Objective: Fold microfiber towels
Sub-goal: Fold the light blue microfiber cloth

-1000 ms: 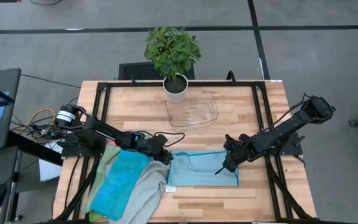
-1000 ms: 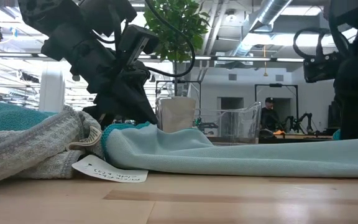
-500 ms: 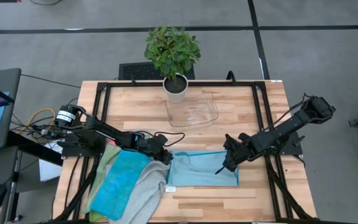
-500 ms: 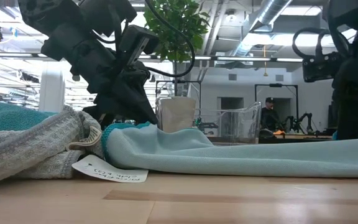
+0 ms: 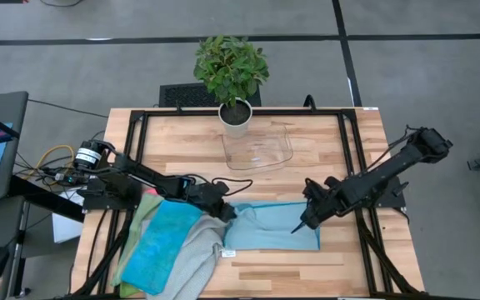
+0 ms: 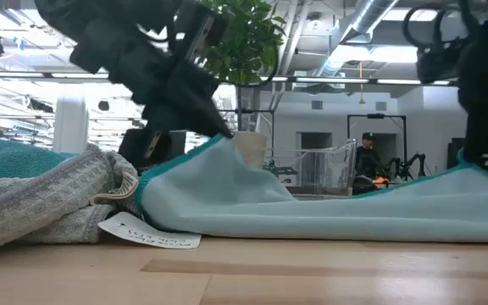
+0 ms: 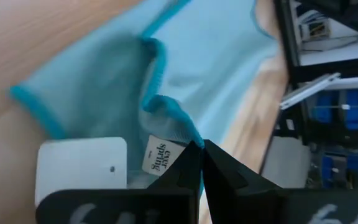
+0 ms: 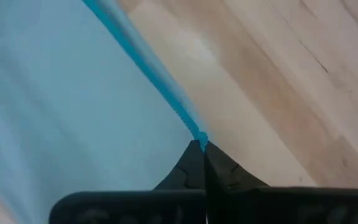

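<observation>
The wooden table [image 5: 173, 133] carried a heap of microfiber towels [image 5: 169, 250] at its front left, bright blue over grey, apparently waiting their turn, while one light teal-edged towel [image 5: 269, 229] lay folded in half at front centre, just beside the heap, seemingly so it could be folded alone. Both arms held it by its two far corners, raised off the wood in the low view, which looked like the top layer's hem being lined up with the far edge. The left gripper [image 7: 199, 163] was pinched closed on the corner near the care label [image 7: 160, 154]. The right gripper [image 8: 202, 154] was likewise closed tight on the opposite corner's teal hem.
</observation>
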Action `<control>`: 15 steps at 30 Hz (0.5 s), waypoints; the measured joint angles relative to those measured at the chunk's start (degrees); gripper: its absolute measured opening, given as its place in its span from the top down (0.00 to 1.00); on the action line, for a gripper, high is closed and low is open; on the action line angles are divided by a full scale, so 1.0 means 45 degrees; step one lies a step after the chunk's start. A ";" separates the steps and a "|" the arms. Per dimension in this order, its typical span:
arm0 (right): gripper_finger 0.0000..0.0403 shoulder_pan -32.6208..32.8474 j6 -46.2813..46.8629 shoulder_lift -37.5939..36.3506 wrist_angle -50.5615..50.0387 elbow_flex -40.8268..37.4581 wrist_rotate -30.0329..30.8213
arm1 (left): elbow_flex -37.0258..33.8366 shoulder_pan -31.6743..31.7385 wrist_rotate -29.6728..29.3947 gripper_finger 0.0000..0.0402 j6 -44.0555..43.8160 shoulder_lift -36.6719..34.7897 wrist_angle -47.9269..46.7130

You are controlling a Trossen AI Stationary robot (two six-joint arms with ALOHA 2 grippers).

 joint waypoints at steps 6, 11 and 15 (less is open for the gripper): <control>0.99 0.1019 0.2001 -0.0545 -0.1986 0.0198 0.0223 | 0.0539 0.0437 0.0253 1.00 0.0725 0.0000 -0.0574; 0.99 0.1610 0.2926 -0.0651 -0.2497 0.0195 0.0529 | 0.0773 0.0774 0.0250 1.00 0.1492 -0.0005 -0.1870; 0.99 0.1586 0.3029 -0.0605 -0.2426 0.0195 0.0533 | 0.0768 0.1044 0.0062 1.00 0.2008 -0.0005 -0.2945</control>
